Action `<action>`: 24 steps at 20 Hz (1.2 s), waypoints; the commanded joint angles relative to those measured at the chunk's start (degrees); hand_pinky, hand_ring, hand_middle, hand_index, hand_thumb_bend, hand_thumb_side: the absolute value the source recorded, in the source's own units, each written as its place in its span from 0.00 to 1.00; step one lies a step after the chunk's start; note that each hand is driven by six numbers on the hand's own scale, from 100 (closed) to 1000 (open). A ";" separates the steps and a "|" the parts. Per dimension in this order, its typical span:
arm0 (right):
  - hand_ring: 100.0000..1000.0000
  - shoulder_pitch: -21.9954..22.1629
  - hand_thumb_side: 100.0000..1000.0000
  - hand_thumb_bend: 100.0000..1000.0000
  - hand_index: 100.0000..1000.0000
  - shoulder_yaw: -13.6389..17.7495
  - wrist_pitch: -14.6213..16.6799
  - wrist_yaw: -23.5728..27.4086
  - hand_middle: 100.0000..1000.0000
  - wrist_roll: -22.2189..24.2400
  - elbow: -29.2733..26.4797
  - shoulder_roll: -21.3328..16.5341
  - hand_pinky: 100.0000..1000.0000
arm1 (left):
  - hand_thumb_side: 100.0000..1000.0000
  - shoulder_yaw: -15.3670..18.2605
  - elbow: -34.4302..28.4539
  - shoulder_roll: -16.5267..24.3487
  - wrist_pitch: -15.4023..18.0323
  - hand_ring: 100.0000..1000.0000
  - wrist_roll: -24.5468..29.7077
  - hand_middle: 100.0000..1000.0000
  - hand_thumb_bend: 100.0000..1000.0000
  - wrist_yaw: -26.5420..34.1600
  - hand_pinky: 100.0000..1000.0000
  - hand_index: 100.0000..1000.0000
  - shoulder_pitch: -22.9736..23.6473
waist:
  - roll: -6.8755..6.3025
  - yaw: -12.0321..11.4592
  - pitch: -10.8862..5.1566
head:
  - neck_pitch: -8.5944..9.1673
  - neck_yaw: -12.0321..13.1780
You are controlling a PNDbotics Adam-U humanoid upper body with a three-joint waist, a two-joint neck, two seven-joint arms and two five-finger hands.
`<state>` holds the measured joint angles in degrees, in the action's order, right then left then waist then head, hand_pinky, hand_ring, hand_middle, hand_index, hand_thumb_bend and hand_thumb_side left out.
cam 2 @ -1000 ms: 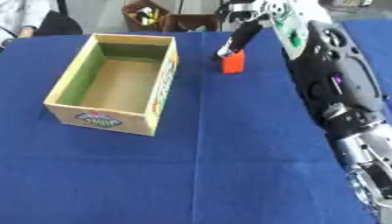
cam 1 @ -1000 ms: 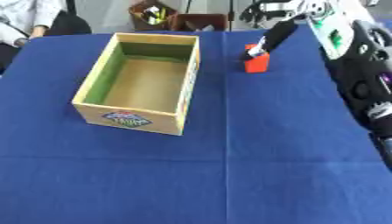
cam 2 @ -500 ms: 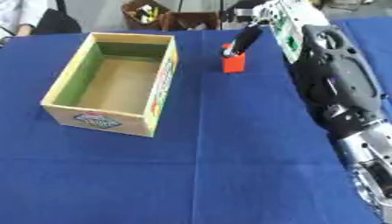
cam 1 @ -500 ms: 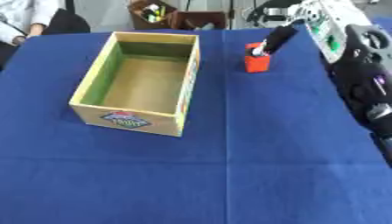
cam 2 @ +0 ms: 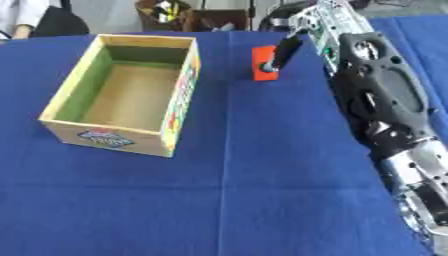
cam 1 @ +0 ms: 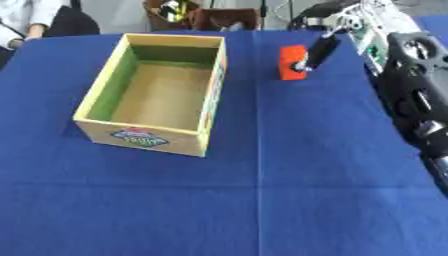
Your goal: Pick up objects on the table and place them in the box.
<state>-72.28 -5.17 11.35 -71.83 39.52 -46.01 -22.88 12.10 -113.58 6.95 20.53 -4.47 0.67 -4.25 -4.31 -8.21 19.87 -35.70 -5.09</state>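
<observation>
Now the right robot hand [cam 1: 317, 51] reaches down with dark fingers touching the orange block [cam 1: 292, 63]; whether they clamp it I cannot tell. That block sits on the blue bench [cam 1: 262, 190], right of the open wooden box [cam 1: 153, 92].

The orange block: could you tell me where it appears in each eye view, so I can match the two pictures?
Left eye view: the orange block sits upper right of centre, on the blue cloth, right of the box.
Right eye view: the block sits upper centre, slightly right, again right of the box.
Shared landmark: the right hand touches the block's right side in both views.
</observation>
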 commanded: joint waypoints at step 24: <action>0.89 -2.82 0.34 0.07 0.87 0.79 0.15 -7.70 0.76 -0.63 4.56 1.15 0.84 | 0.94 -0.09 -1.01 -0.48 0.06 0.58 0.68 0.54 0.40 -0.22 0.41 0.75 -1.21 | -0.01 -0.39 1.03 | 2.15 -0.86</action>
<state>-73.77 -4.59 11.65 -78.84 39.12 -41.42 -21.43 11.92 -113.58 5.98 20.54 -3.97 0.66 -5.05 -4.28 -8.53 21.83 -34.00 -5.75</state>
